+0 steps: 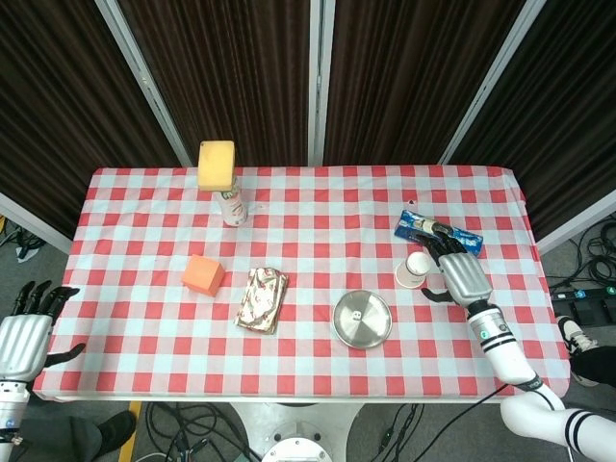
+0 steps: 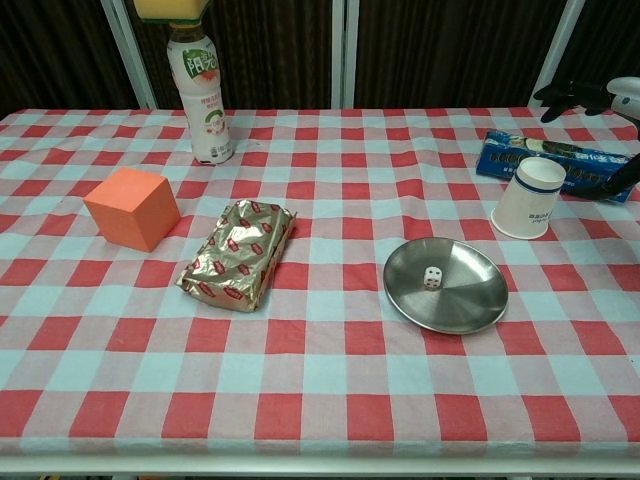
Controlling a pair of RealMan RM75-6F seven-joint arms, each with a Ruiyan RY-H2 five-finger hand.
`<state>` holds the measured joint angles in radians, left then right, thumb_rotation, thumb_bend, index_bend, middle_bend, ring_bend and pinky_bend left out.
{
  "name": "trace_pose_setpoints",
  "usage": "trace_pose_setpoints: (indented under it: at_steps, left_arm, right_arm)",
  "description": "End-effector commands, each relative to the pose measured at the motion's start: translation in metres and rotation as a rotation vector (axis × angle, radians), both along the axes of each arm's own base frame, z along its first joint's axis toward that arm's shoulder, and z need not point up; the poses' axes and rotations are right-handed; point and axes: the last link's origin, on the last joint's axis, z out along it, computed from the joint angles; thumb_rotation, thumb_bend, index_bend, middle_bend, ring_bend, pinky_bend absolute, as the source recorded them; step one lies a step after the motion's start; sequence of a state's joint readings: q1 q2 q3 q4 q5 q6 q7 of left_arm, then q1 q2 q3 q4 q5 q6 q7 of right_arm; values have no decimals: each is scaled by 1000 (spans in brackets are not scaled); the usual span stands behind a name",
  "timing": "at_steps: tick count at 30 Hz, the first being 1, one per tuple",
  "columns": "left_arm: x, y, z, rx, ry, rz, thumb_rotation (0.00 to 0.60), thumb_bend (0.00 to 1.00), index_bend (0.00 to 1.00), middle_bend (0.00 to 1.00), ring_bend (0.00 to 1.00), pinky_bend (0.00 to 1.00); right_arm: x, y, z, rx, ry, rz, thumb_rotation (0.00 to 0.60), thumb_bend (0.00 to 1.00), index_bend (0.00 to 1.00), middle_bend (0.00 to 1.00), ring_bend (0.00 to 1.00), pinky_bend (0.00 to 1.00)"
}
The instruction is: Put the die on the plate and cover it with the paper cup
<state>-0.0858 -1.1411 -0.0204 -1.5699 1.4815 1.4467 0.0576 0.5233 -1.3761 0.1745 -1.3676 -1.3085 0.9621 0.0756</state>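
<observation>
A small white die (image 2: 432,277) (image 1: 357,315) lies inside the round metal plate (image 2: 460,305) (image 1: 371,331) at the table's front right. The white paper cup (image 2: 527,197) (image 1: 416,269) stands upside down, mouth down, just behind and right of the plate. My right hand (image 1: 457,267) hovers open just right of the cup with fingers spread and holds nothing; in the chest view only its fingers (image 2: 570,93) show at the right edge. My left hand (image 1: 27,332) hangs open off the table's front left corner.
A blue cookie packet (image 2: 555,160) lies behind the cup. A gold foil packet (image 2: 240,253) and an orange cube (image 2: 132,207) sit left of the plate. A bottle (image 2: 203,93) with a yellow block (image 1: 217,165) on top stands at the back left.
</observation>
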Motion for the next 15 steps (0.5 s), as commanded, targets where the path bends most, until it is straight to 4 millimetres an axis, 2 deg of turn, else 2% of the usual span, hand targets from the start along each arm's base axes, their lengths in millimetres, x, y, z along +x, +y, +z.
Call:
trace_pose_setpoints:
  at_steps: [1,7,15]
  left_arm:
    - [0,-1,1,-1,2,6,600,0,184,179,71,0]
    - [0,-2,1,-3,2,16,600,0,184,179,71,0]
    - [0,-2,2,-1,5,14,600,0,184,180,71,0]
  right_arm:
    - [-18,-16,-3,55,-108,-138,600,103,97,168,37,130]
    - [-27,-29,-17,104,-186,-222,600,107,159,190,52,138]
    - [-21,-38,-33,139,-262,-222,600,170,318,237,89,150]
